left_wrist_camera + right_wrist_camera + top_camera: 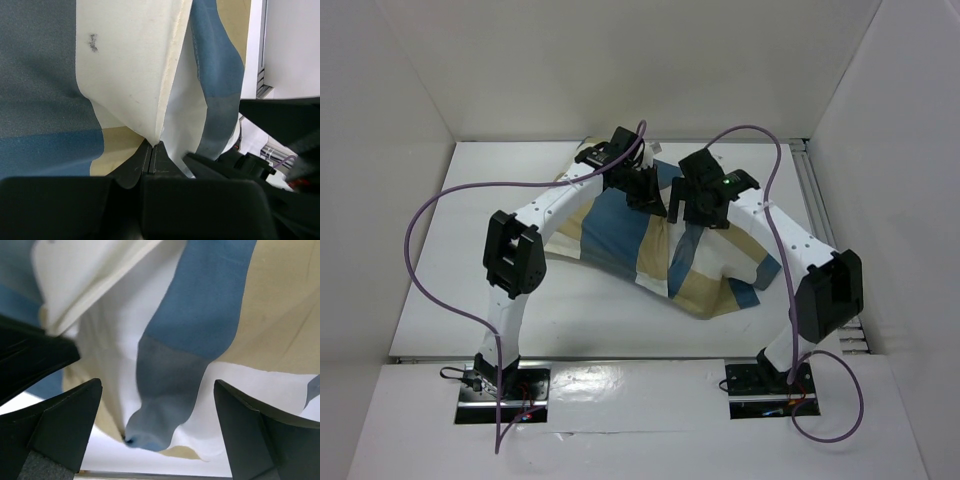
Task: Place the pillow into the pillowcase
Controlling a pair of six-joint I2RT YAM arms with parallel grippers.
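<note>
The pillowcase (620,225), in blue, tan and cream blocks, lies bunched at the middle of the table, its near-centre part lifted. My left gripper (655,195) is shut on a cream fold of its edge; in the left wrist view the fingers (152,150) meet on that cloth (125,75). My right gripper (685,205) hangs close beside it, open. In the right wrist view a loose blue fold (160,405) droops between its spread fingers (156,390) without touching them. White cloth (185,115) shows behind the held fold; I cannot tell whether it is the pillow.
White walls close in the table on the left, back and right. A metal rail (815,190) runs along the right side. Purple cables (430,215) loop above both arms. The table's front edge (620,358) lies just ahead of the arm bases.
</note>
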